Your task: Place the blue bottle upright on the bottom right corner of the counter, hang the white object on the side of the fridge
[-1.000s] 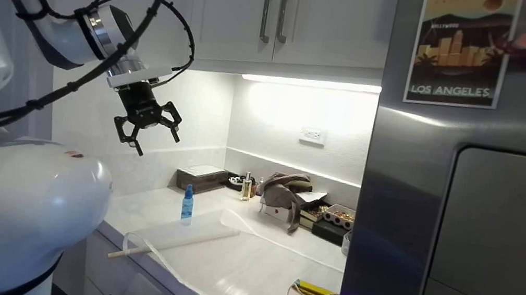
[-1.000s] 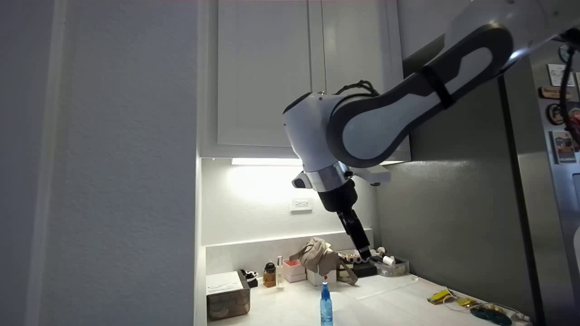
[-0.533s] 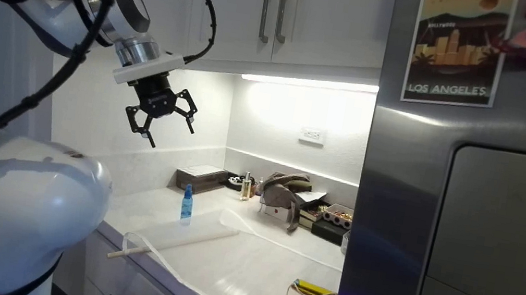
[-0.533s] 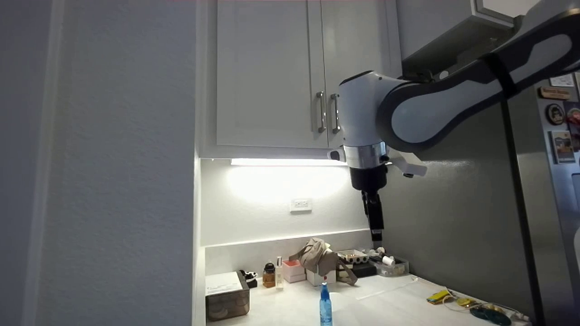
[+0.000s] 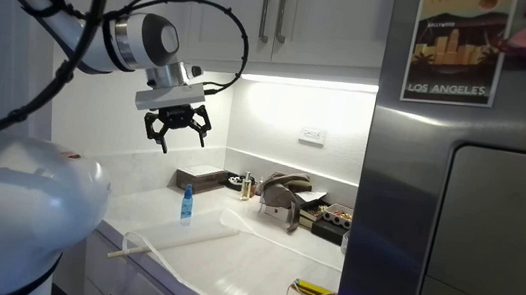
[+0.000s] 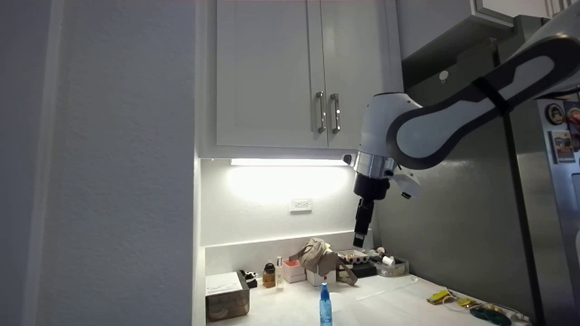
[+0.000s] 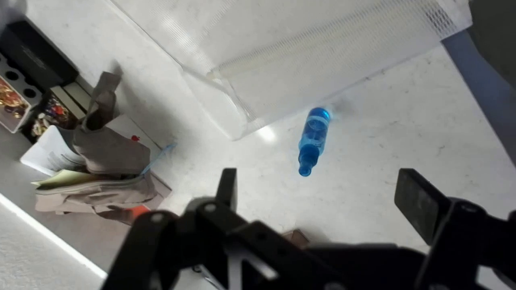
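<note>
Progress looks slight to us: we count neither half of the task as finished. We see the blue bottle (image 7: 312, 139) standing upright on the table (image 7: 403, 137), so its posture already suits the goal. In an exterior view, though, it stands well apart from the fridge (image 5: 404, 191), which rises at three o'clock from it. If the corner meant is the front one beside the fridge, toward four or five o'clock, the bottle has yet to travel; which corner the sentence means we cannot settle. A yellow item (image 5: 314, 288) lies on that side and could crowd the spot, we think.

The white object (image 7: 306, 56) lies spread on the table at twelve o'clock from the bottle in the wrist view, just beside it; whether the two touch we cannot tell. Hanging it is wholly undone. We notice a small pale knob (image 6: 444, 76) high on the fridge's side in an exterior view, perhaps meant to take it.

Our gripper (image 5: 184, 147) hangs above the table, fingers spread with nothing between them; the bottle is at six o'clock from it, below and apart. We judge that reaching for the bottle is the likely first step.
</note>
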You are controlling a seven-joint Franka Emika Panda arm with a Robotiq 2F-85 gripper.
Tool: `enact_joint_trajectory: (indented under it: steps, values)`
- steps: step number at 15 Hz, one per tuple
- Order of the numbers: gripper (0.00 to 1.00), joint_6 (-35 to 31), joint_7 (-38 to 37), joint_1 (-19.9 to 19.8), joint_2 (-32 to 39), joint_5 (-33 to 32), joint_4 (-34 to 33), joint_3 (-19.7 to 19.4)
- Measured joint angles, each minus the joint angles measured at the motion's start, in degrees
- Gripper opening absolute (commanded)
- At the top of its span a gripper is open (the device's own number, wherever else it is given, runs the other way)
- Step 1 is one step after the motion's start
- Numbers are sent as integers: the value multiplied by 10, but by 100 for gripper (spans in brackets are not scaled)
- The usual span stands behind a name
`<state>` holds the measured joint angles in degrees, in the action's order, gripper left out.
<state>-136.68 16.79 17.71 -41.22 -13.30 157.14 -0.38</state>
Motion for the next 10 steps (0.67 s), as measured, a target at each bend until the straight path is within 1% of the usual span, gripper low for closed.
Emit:
enact_joint_trajectory:
  steps: [3, 6, 8, 10]
  values:
    - [100, -53, 68, 18, 43, 67, 1, -39]
    - [100, -69, 124, 40, 88, 124, -5, -68]
    - [100, -70, 143, 45, 117, 148, -16, -72]
    - [100, -70, 146, 45, 143, 157, -29, -70]
